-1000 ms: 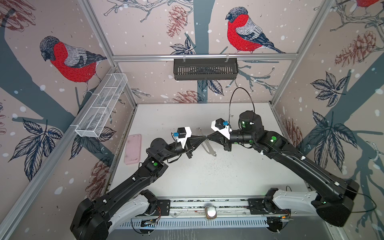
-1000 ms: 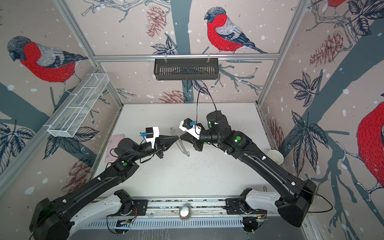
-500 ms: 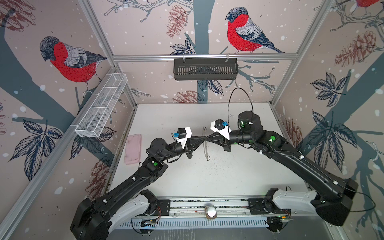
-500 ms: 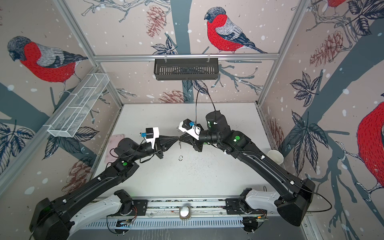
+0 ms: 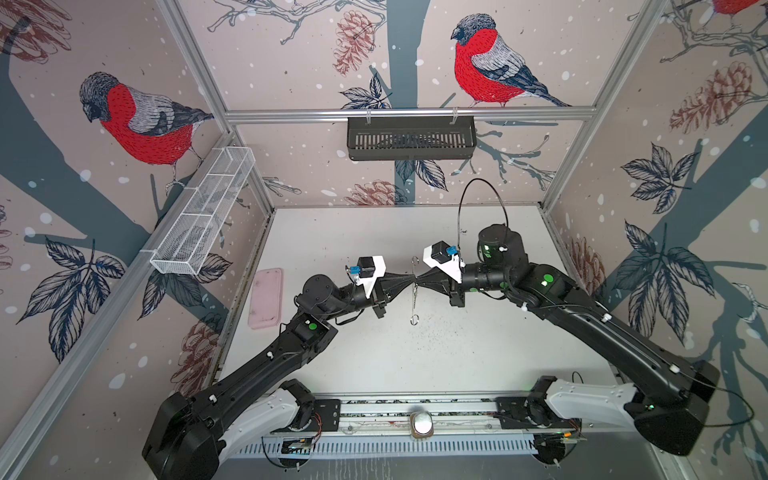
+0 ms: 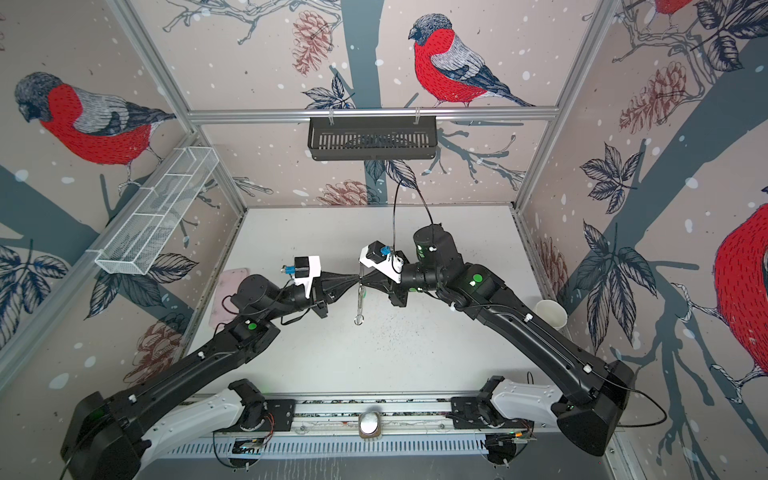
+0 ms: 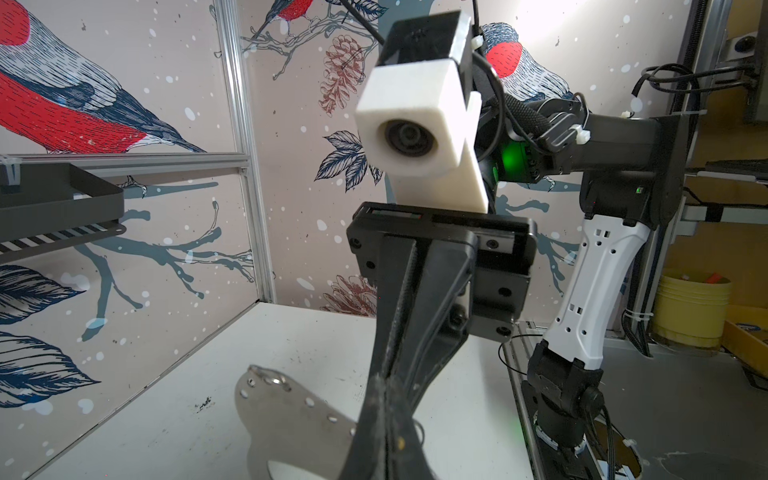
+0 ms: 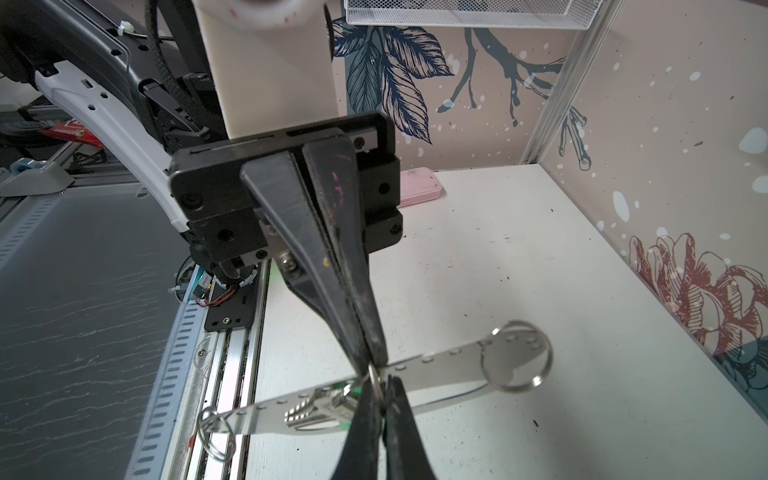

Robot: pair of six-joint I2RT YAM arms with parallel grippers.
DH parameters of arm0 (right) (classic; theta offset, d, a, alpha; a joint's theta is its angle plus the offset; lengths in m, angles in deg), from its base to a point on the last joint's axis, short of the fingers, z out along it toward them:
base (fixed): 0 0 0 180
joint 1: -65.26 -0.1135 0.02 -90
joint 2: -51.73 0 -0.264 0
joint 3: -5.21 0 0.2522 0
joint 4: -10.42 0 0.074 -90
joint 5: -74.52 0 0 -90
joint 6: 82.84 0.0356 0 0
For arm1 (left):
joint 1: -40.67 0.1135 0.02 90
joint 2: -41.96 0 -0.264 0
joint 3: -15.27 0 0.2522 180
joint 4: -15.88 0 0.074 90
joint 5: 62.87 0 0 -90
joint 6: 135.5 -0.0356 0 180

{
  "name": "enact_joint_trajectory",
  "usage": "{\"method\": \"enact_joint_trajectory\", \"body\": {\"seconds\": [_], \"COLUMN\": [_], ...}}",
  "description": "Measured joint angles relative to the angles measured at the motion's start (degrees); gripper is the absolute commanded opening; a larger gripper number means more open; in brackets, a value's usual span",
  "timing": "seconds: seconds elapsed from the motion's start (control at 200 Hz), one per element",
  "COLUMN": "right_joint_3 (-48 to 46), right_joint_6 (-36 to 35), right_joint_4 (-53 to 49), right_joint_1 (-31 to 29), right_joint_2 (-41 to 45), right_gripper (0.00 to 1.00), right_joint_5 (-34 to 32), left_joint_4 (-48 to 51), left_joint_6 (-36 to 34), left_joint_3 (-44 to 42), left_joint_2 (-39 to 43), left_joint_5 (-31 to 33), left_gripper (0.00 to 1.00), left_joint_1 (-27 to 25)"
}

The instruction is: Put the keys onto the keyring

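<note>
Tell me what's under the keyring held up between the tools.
Bare white table shows below the keyring, held aloft by the shut left tool. A green-tagged key lies against it, its tag mostly hidden inside the shut right tool.

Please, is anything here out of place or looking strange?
Yes. The keyring is held upright on edge, not lying flat, between the left hand and right hand, both shut on it tip to tip. The green-tagged key shows.

Reaching inward from near left and near right, elbows bent, wrists level, meeting at mid-scene. Pinching the edge of the keyring with the left gripper, jaws pressed together. Facing it tip to tip with the right gripper, likewise closed.
</note>
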Motion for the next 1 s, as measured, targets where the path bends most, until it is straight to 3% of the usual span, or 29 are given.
{"method": "enact_joint_trajectory", "body": {"seconds": [0.22, 0.385, 0.56, 0.75, 1.001], "right_joint_3": [-0.24, 0.52, 0.92, 3.63, 12.66], "right_joint_6": [-0.02, -0.28, -1.31, -1.33, -1.38], "right_joint_4": [0.00, -0.26, -1.73, -5.31, -16.39], "right_joint_1": [0.13, 0.22, 0.50, 0.52, -0.35], "right_joint_2": [0.33, -0.50, -1.53, -2.97, -9.90], "right_gripper": [0.00, 0.00, 0.00, 0.00, 0.00], "right_joint_5": [-0.37, -0.31, 0.04, -1.29, -7.26], "left_joint_4": [1.03, 4.35, 6.40, 12.00, 23.43], "left_joint_6": [-0.50, -1.18, -2.47, -5.46, -11.21], "left_joint_3": [0.92, 2.51, 3.93, 5.38, 8.41], "left_joint_2": [-0.33, 0.26, 1.62, 4.17, 5.97], "left_joint_5": [-0.15, 1.64, 1.88, 4.13, 9.66], "left_gripper": [0.00, 0.19, 0.27, 0.27, 0.16], "left_joint_1": [0.00, 0.04, -0.07, -0.04, 0.00]}}
